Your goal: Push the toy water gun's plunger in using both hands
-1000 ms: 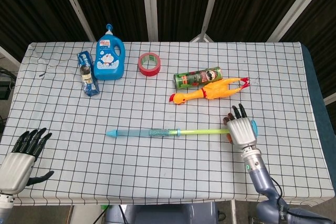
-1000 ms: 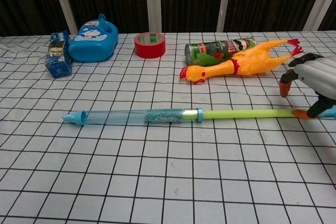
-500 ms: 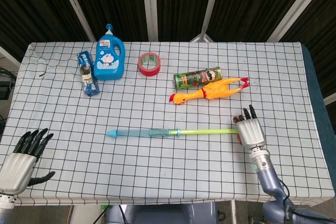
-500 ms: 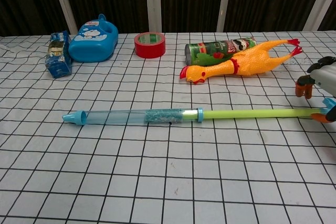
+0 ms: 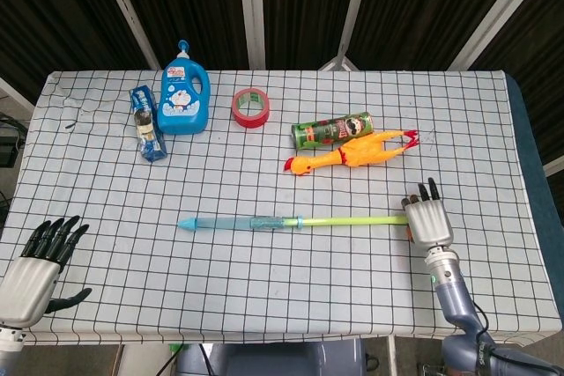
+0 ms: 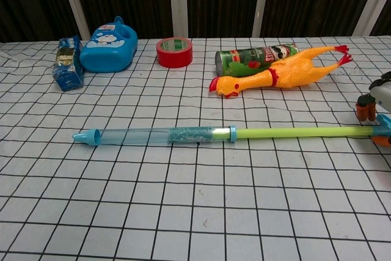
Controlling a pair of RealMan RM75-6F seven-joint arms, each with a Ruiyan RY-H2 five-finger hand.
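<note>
— Right hand (image 5: 428, 222) first: where was it?

— At the far end of the plunger (image 5: 352, 220), palm down, fingers loosely together. It had slid outward along the rod over the last second. I couldn't tell whether the fingers actually gripped the blue end cap (image 6: 383, 125) or only rested by it.

— And the left hand (image 5: 37, 261)?

— Nearest me, at the tabletop's (image 5: 264, 297) front left corner, fingers spread, holding nothing, well apart from the toy. It had barely moved.

— So where did the water gun (image 5: 240, 223) lie?

— Flat across the middle, its blue nozzle pointing left and the green rod fully drawn out to the right. It hadn't shifted, so I judged no push had begun; my left still had to reach the barrel.

— Beyond that?

— The rubber chicken (image 5: 348, 154) and the chip can (image 5: 332, 130) touching it, then the red tape roll (image 5: 250, 107), the blue bottle (image 5: 184, 94) and a small carton (image 5: 147, 122).
</note>
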